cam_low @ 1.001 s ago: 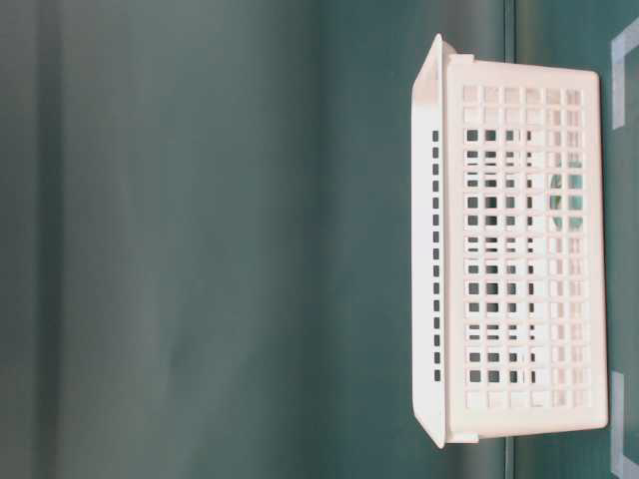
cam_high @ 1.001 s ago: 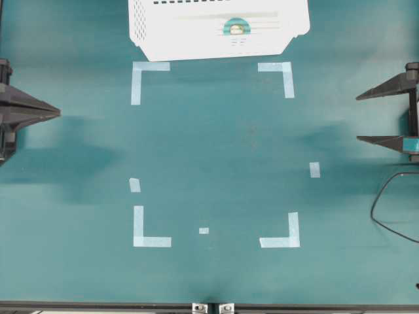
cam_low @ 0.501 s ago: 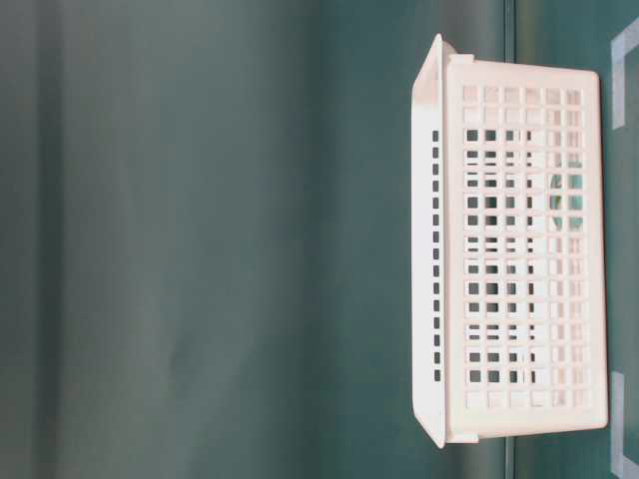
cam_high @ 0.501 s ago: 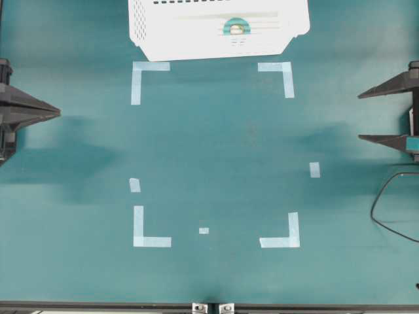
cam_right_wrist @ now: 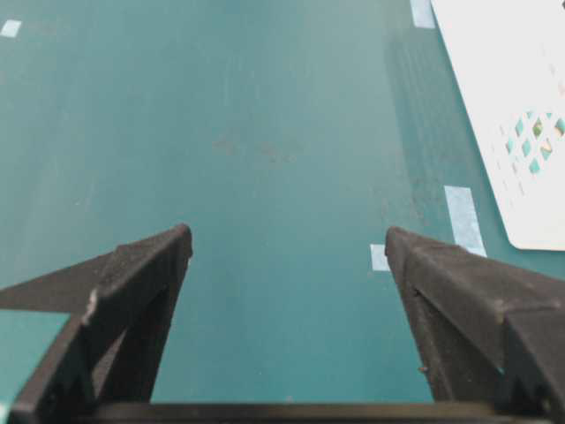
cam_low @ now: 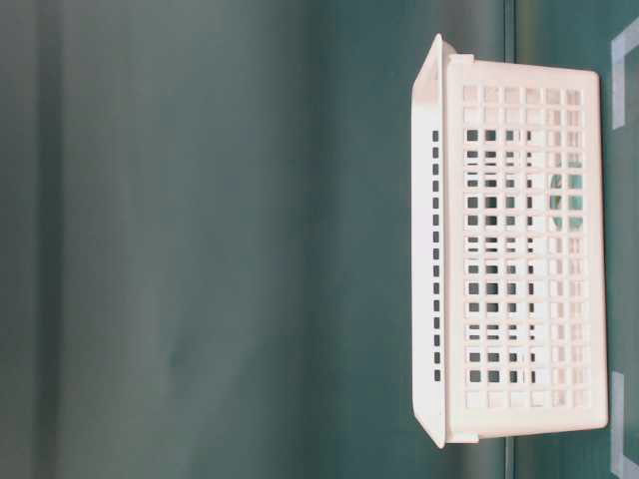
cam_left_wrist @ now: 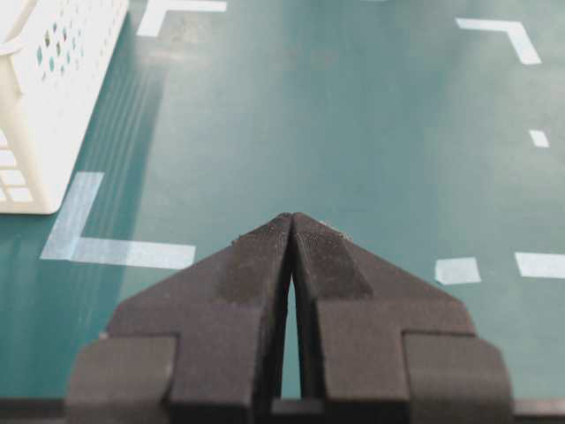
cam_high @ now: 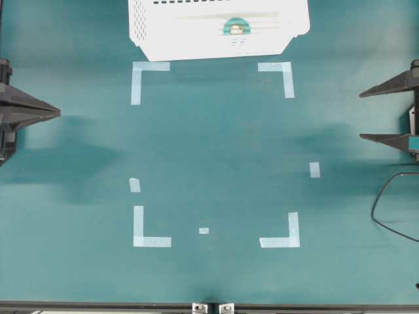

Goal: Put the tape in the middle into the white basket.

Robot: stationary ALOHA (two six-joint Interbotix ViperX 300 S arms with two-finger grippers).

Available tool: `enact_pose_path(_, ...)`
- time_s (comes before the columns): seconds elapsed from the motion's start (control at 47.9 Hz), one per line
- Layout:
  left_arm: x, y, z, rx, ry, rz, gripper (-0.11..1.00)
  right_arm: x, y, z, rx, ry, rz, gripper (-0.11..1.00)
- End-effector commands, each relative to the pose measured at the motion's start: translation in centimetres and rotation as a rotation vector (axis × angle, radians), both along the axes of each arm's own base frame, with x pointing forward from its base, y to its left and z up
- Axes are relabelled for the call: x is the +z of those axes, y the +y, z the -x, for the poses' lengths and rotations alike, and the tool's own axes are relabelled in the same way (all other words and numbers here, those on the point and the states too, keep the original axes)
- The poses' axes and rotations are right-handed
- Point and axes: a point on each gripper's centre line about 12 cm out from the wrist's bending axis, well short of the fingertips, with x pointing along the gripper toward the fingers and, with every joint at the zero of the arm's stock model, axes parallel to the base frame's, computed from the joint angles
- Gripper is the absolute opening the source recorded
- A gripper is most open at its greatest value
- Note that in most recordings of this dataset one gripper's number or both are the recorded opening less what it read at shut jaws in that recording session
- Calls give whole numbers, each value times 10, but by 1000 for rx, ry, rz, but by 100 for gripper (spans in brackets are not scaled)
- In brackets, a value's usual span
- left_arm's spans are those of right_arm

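Tape in the basket, both my hands empty at the table's edges.

My left gripper [cam_high: 55,112] sits at the left edge with its fingertips pressed together on nothing. Ahead of it and off to its left stands the white basket [cam_high: 163,33] at the far end of the table. The tape [cam_high: 236,27] lies flat on the basket's floor, so I judge the job done, with nothing left but to rest. My right gripper [cam_high: 363,116] sits at the right edge, spread wide and empty, basket ahead to its right. Between my hands runs a bare teal tabletop [cam_high: 216,144] marked with pale corner marks [cam_high: 139,77] and short strips; a black cable [cam_high: 386,203] loops by my right arm.
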Motion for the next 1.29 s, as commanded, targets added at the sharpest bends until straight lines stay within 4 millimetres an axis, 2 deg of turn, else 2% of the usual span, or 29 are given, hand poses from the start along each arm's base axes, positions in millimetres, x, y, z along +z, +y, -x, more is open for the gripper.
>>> enact_pose_path(0.0, 5, 1, -1, 5, -12, 1, -11, 6, 0, -3, 3, -12, 4, 94)
enact_pose_path(0.396, 5, 1, -1, 5, -12, 1, -11, -14, 2, 4, 14, -20, 1, 94)
enact_pose_path(1.272, 6, 1, -1, 5, -14, 1, -11, -22, 3, 7, 24, -39, 0, 94)
